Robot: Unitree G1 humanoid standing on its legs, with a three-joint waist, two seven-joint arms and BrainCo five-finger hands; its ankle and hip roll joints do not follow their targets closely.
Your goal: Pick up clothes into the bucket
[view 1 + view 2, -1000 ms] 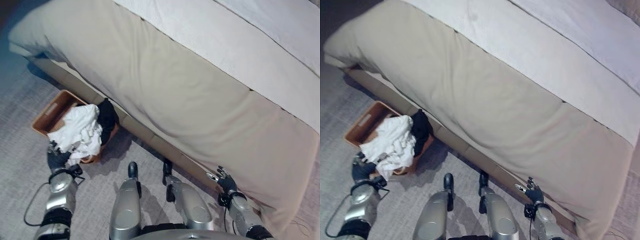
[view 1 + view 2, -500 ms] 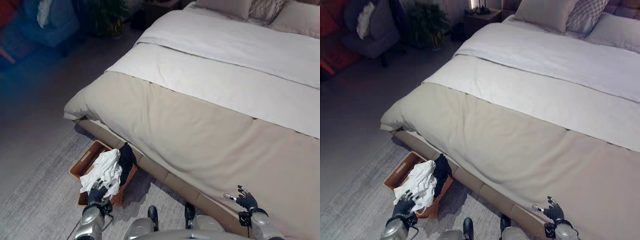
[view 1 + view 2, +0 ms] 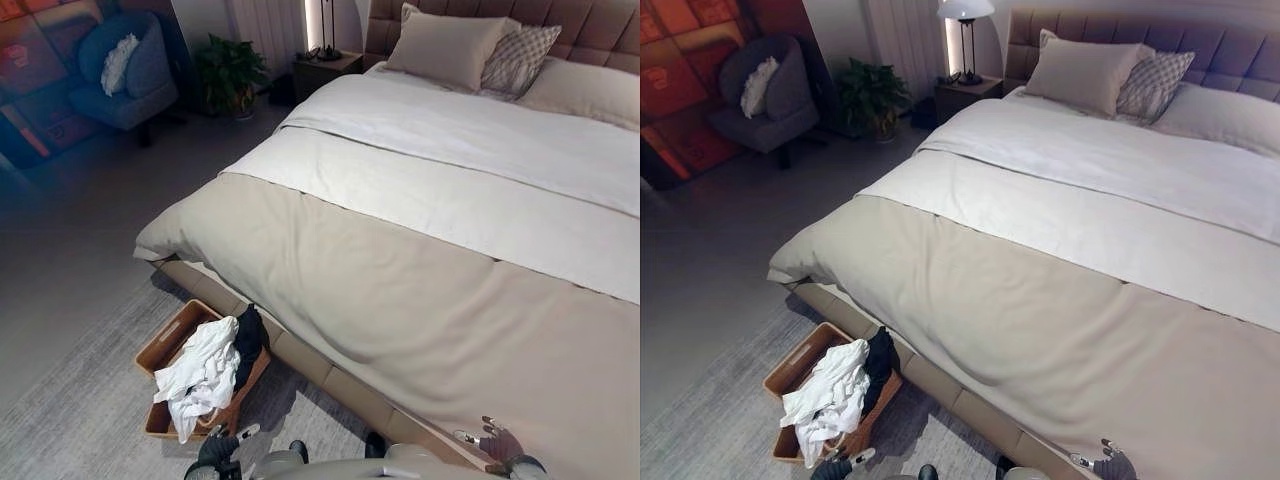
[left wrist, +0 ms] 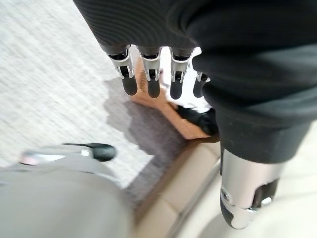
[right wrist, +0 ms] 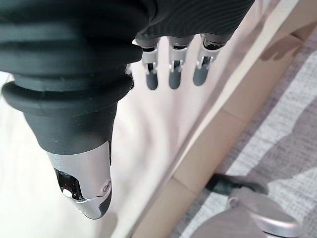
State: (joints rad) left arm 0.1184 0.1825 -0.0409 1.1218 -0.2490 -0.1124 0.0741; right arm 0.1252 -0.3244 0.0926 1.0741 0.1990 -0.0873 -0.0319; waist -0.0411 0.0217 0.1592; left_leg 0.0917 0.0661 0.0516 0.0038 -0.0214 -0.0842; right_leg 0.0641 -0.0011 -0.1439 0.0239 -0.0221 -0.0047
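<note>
Clothes already sit in the bucket point(image 3: 160, 348), a shallow brown basket-like tray at the lower left of the left eye view, on the grey rug point(image 3: 70, 400) just beside the foot corner of the bed point(image 3: 420, 250). A white garment point(image 3: 200, 372) is heaped over most of it and spills past its near rim, and a black garment point(image 3: 248, 335) lies at the end nearest the bed frame. Both hands hold nothing. The left hand point(image 4: 153, 74) hangs above the rug at the bottom edge of the frame, just short of the bucket, its fingers straight and relaxed. The right hand point(image 5: 171, 64) hangs at the lower right by the bed's side, fingers likewise straight, with the beige cover behind them.

Judging by this, the task looks nearly or fully done: no loose clothing lies on the visible rug, floor or bed cover. What may remain is tucking in the white garment's overhanging edge, or finding clothes beyond this view. A pale item on the blue armchair point(image 3: 125, 70) at the upper left could be a cushion or cloth; I cannot tell.
</note>
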